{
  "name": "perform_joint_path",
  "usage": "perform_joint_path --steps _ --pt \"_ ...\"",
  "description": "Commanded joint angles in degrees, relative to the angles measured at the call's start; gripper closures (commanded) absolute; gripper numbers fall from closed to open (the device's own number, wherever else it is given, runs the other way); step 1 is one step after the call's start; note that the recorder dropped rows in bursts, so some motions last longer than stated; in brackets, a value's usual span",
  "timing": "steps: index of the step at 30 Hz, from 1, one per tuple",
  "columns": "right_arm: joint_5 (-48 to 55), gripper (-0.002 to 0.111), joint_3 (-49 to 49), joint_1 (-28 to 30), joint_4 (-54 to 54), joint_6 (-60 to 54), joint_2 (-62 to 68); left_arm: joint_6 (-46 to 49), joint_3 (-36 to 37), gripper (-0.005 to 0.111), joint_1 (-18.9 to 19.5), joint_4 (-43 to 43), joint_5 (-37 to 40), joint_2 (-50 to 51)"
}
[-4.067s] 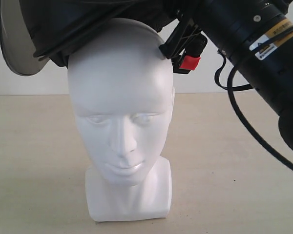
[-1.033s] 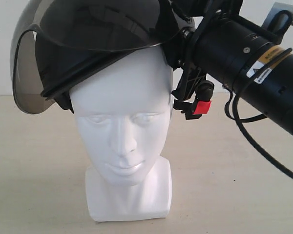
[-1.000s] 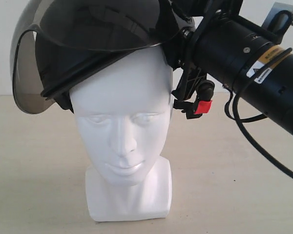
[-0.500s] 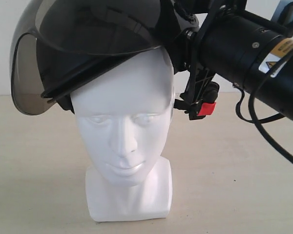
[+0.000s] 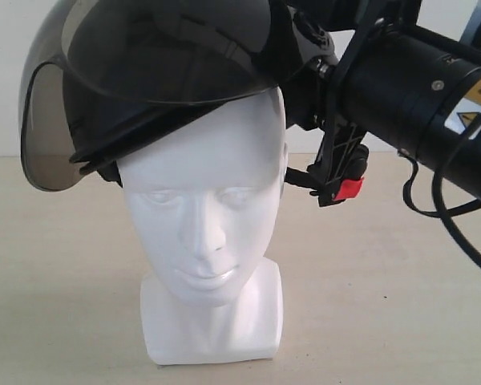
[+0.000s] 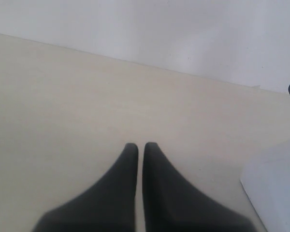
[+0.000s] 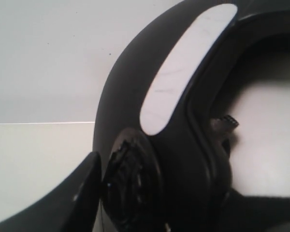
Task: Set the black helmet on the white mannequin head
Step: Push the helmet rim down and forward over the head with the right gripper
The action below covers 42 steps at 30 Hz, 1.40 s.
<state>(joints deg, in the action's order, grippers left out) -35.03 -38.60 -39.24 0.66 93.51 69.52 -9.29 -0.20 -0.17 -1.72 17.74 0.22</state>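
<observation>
The white mannequin head [image 5: 204, 224] stands upright on the counter [image 5: 56, 305], well in front of its far edge. The black helmet [image 5: 168, 48] sits tilted on its crown, leaving the face bare, with the smoky visor [image 5: 40, 136] hanging past one temple. The red buckle [image 5: 349, 189] dangles beside the other. Above it, the right arm [image 5: 417, 104] reaches the shell. One of the right fingers [image 7: 82, 188] lies just beside the visor pivot, but I cannot tell whether they pinch. The left fingers [image 6: 128, 164] are pressed together, empty, over the counter.
</observation>
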Motion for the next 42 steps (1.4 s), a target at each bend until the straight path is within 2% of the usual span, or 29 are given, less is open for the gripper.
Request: perform_joint_path --steps 1,20,30,37,39,42 --pt "12.45 0.108 4.25 0.94 -1.1 -6.47 -0.3 0.36 0.2 0.102 0.13 -0.36 -0.2 -0.22" --pt "17.72 0.108 5.24 0.94 -1.12 -6.84 -0.3 0.36 0.2 0.102 0.13 -0.36 -0.2 -0.22" --pt "19.97 0.108 5.24 -1.3 -1.12 -6.22 -0.3 0.36 0.2 0.102 0.13 -0.36 -0.2 -0.22" --pt "19.52 0.108 5.24 -1.3 -1.12 -10.31 -1.44 0.36 0.2 0.102 0.13 -0.36 -0.2 -0.22" --pt "19.49 0.102 5.24 -1.3 -1.12 -10.71 -1.94 0.36 0.2 0.102 0.13 -0.36 -0.2 -0.22" --pt "20.31 0.078 5.24 -1.3 -1.12 -11.22 -2.71 0.36 0.2 0.102 0.13 -0.36 -0.2 -0.22"
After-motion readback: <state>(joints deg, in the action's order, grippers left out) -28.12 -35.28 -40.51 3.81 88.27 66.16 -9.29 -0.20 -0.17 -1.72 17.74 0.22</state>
